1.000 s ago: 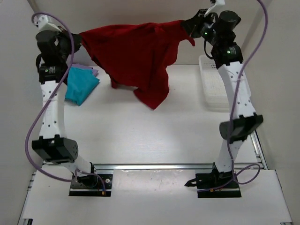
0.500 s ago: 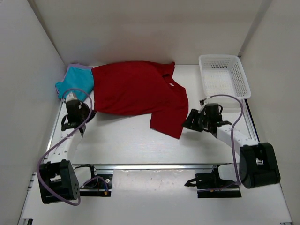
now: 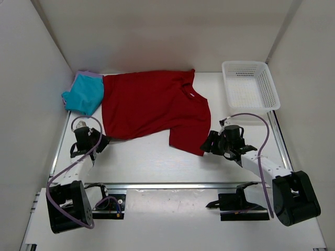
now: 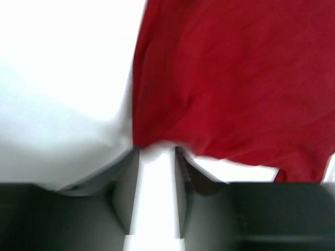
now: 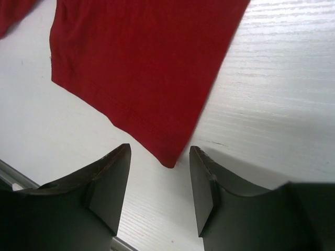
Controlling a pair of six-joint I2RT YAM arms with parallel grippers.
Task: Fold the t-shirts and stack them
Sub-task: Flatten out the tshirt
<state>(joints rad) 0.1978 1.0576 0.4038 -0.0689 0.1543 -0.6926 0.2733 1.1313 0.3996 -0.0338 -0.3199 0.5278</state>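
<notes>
Dark red t-shirt (image 3: 154, 107) spread flat on the table (image 3: 157, 162), a gripper at each near corner, neither gripping it.

The left gripper (image 4: 157, 151) stands narrowly parted just short of the shirt's near left edge. The right gripper (image 5: 158, 150) is wider, a sleeve corner lying loose between its tips. The shirt runs left to right, collar toward the white basket (image 3: 246, 64), hem against the teal shirt (image 3: 85, 94), which lies on the lavender one (image 3: 89, 74).
</notes>
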